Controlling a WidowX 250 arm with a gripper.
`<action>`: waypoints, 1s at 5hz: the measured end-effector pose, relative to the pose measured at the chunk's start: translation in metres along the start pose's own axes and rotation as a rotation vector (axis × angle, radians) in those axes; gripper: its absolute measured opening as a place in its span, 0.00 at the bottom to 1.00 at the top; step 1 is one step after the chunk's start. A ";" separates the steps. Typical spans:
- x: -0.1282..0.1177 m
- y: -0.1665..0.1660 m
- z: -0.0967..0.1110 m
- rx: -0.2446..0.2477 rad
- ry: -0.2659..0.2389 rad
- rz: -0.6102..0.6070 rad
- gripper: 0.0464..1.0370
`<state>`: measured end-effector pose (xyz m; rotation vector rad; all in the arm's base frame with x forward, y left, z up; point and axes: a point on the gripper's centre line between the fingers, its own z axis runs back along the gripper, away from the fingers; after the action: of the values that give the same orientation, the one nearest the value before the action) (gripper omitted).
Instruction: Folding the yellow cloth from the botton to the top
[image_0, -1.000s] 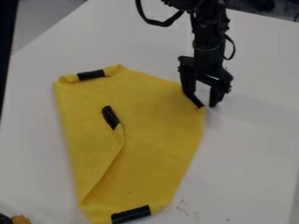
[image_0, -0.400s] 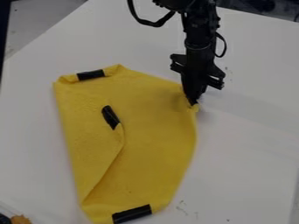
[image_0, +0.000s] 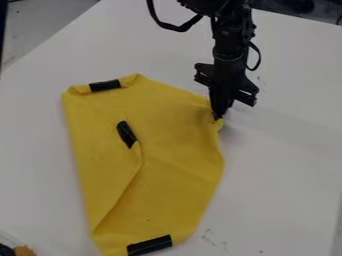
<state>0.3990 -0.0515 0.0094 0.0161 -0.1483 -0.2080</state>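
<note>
- I had the gripper (image_0: 217, 116) closed, pinching the right corner of the yellow cloth (image_0: 177, 150).
- The cloth lay partly folded on the white table (image_0: 287, 165).
- I judged slippage possible from a shallow pinch.

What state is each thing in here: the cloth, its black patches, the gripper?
Yellow cloth: partly folded, left flap turned inward, right-hand corner pinched and creased.
Upper black patch: on the cloth's top-left edge.
Middle black patch: at the flap's tip, slanting.
Lower black patch: along the bottom edge.
Gripper: closed on the cloth's right-hand corner.
</note>
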 end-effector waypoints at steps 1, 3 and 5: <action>0.000 -0.001 0.034 0.092 -0.095 0.035 0.01; -0.039 0.045 0.062 0.147 -0.205 0.221 0.01; -0.097 0.086 0.040 0.106 -0.196 0.367 0.01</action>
<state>0.3166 0.0528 0.0378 0.0732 -0.3535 0.1662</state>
